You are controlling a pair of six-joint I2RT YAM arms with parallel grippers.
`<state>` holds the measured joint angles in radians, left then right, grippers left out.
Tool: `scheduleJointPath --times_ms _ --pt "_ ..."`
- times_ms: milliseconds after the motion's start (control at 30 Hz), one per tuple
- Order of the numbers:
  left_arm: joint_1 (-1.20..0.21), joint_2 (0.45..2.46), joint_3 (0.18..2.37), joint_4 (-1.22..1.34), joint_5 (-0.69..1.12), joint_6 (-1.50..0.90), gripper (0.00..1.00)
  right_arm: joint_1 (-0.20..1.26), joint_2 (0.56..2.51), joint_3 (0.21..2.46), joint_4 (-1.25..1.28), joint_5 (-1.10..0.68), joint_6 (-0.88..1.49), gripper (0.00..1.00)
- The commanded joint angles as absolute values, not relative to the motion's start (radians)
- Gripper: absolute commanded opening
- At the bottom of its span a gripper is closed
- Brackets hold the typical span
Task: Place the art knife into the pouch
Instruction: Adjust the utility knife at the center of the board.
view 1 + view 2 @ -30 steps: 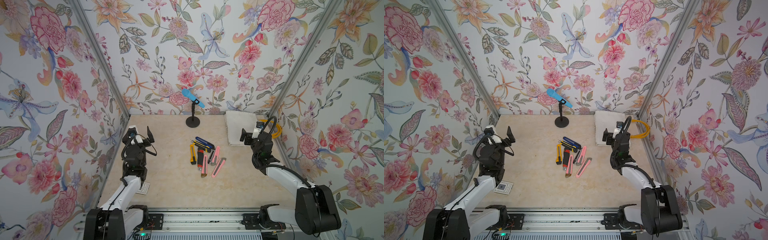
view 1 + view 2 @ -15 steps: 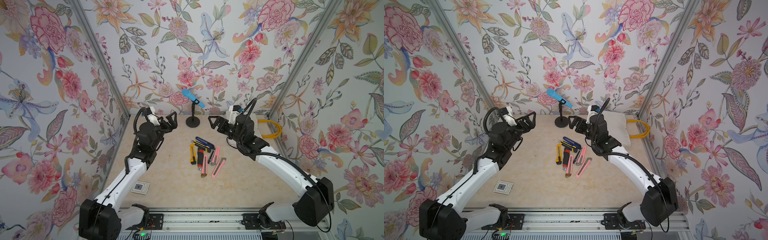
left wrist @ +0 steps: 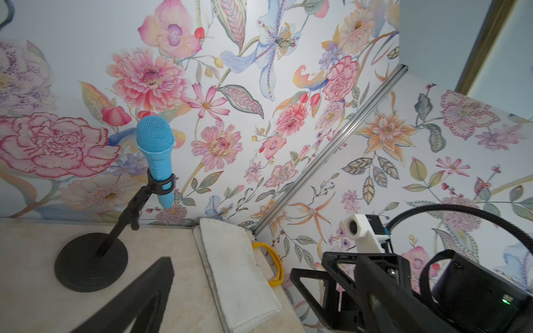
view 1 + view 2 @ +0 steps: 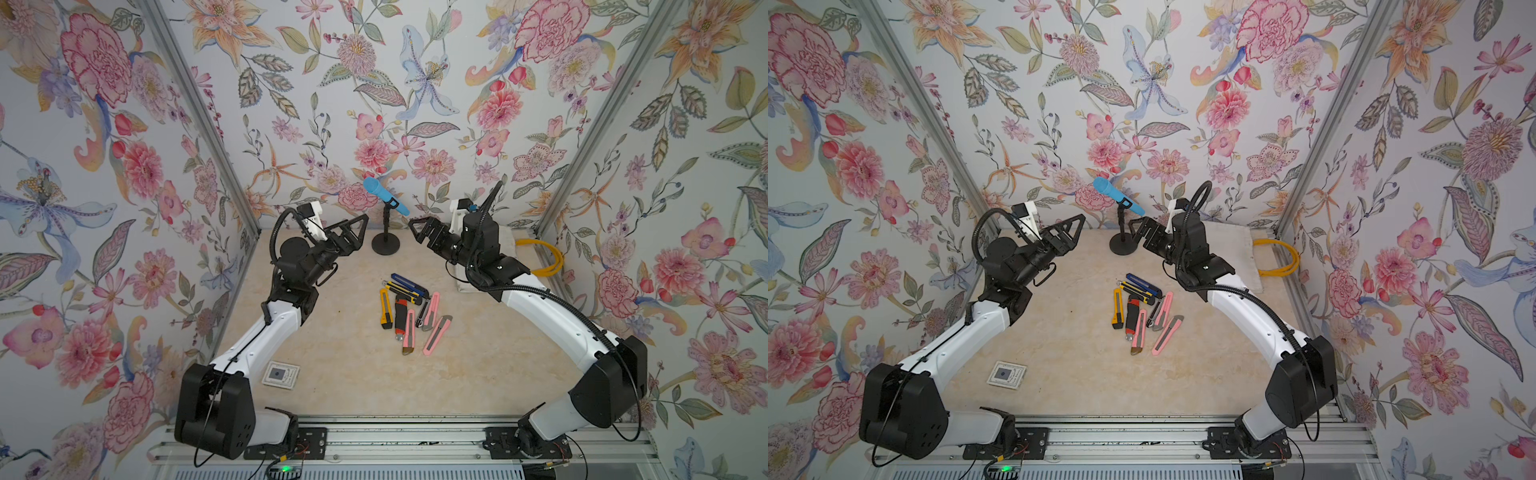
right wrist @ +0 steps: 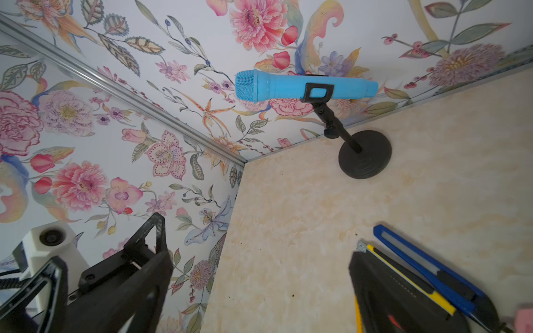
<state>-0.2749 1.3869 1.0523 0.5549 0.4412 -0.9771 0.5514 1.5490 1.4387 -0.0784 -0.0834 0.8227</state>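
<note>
Both arms are raised over the back of the surface [image 4: 332, 357]; left tool [image 4: 353, 237] and right tool [image 4: 420, 235] each have jaws spread wide, nothing in either; they face one another on either side of a blue microphone [image 4: 385, 195] on a black stand; neither touches any item.

Knives [image 4: 409, 309] lie in a loose heap mid-surface, several overlapping; blue, yellow and black, red and black, three pink, one small grey; which one counts as the art knife cannot be told, all look like snap-blade cutters. Pouch [image 4: 1237, 249] lies flat in the back right corner, partly hidden by the right arm in both top views; its yellow handles [image 4: 1281, 257] point toward the right wall, so the mouth is likely on that side; whether it gapes cannot be seen.

Handling, as judged: knives light, stiff, slim, smooth plastic, low to the surface, apt to skid or pivot when pinched; best taken across the narrow width near mid-body, away from the blade end. Outermost pink knife [image 4: 437, 334] has bare surface on its outer side; yellow knife [image 4: 386, 309] likewise at the opposite edge. Pouch soft and limp; one tool probably must lift an edge or handle while the other slides a knife in.
</note>
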Motion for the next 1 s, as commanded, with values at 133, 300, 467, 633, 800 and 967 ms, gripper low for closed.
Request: scheduleJointPath --times_ms 133,300,467,633,800,967 --pt "-0.302 1.32 1.073 0.459 0.348 -0.916 1.0 0.625 1.523 1.457 -0.261 0.114 0.84 1.0" --pt "-0.27 1.261 0.931 0.817 0.449 -0.99 1.0 0.529 1.535 1.356 -0.047 -0.12 0.962 1.0" --pt "-0.282 1.312 1.046 0.659 0.451 -0.914 1.0 0.575 1.555 1.455 -0.128 -0.044 0.829 1.0" --pt "-0.283 1.303 1.081 0.469 0.33 -0.857 1.0 0.6 1.613 1.602 -0.315 0.111 0.718 1.0" --pt "-0.282 1.287 1.07 0.326 0.184 -0.792 1.0 0.668 1.68 1.666 -0.449 0.102 0.745 1.0" --pt "-0.281 1.313 1.036 0.261 0.152 -0.78 1.0 0.585 1.701 1.654 -0.358 -0.068 0.838 1.0"
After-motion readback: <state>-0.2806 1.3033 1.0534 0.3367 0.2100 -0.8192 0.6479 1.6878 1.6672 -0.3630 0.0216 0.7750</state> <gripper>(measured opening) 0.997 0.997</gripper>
